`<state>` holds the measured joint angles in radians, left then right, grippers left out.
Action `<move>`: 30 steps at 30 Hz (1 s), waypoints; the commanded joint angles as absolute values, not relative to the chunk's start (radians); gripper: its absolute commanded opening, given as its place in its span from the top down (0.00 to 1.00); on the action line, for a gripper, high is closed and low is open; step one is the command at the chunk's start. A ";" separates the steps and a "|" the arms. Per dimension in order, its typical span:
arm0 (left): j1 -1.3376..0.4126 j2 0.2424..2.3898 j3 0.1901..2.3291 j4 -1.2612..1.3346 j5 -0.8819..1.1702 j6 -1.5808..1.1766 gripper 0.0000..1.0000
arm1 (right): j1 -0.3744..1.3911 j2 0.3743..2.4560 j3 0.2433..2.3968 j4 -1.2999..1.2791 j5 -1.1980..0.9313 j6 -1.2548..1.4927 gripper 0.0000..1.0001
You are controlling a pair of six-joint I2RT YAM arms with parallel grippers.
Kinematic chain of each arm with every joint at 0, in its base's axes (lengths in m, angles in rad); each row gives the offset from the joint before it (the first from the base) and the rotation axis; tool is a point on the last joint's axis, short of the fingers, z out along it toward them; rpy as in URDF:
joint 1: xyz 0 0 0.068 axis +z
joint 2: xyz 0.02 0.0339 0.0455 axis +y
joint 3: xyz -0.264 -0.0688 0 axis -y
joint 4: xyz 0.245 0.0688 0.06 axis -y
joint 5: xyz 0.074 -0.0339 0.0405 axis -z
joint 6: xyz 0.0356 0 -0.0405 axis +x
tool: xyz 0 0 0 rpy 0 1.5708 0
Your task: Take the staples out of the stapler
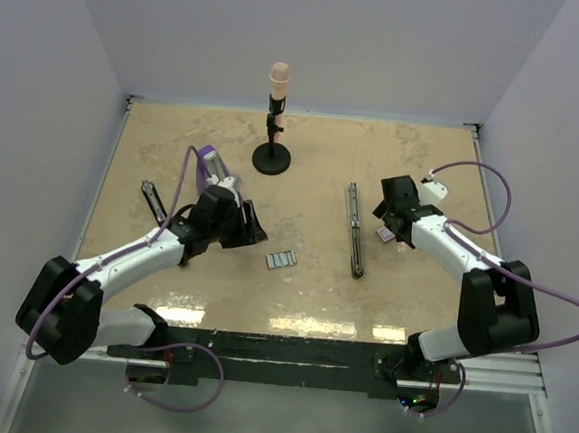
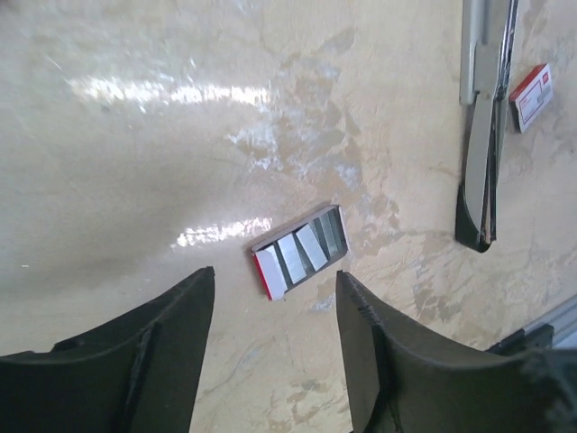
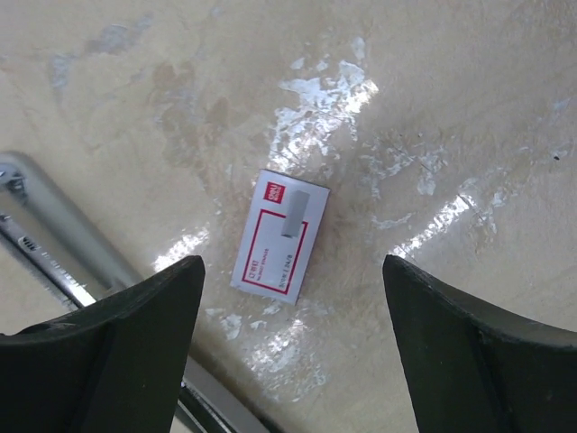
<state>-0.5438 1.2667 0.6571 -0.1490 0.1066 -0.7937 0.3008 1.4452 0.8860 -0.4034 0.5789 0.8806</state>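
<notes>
A: State of the left tool (image 2: 274, 290)?
B: Spread apart, gripping nothing. Hanging over the pale, glossy counter (image 2: 135, 162).
A: And the staples (image 2: 302, 251)?
B: Lying flat on the counter just ahead of that gap, clear of both tips. Grey, in short shiny segments, red at the end nearest the tool.
A: And the stapler (image 2: 480, 135)?
B: Further ahead and off to the right of the left tool, well apart from the staples. Long, slim, black and grey metal, stretched out flat on the counter.
A: Now the right tool (image 3: 293, 275)?
B: Spread wide, holding nothing either. Poised above a small white box (image 3: 279, 236) with a red border, lying straight ahead of its gap, not touching.
A: Stapler seen from there?
B: Just off to the left of that tool, partly hidden behind its left tip. Between the two tools, closer to the right one.
</notes>
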 commanded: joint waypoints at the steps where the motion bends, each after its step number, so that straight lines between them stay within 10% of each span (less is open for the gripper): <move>1: -0.543 1.181 0.771 -0.331 -0.060 -0.693 0.38 | 0.278 1.517 0.949 -0.456 0.608 0.980 0.18; 30: -0.525 1.080 0.730 -0.371 -0.103 -0.644 0.36 | 0.259 1.759 1.072 -0.495 0.560 1.143 0.34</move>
<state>-0.5304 1.1000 0.7261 -0.3840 -0.0994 -0.6605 0.2653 1.7477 1.0340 -0.4698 0.5312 1.0958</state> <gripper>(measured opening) 0.639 0.663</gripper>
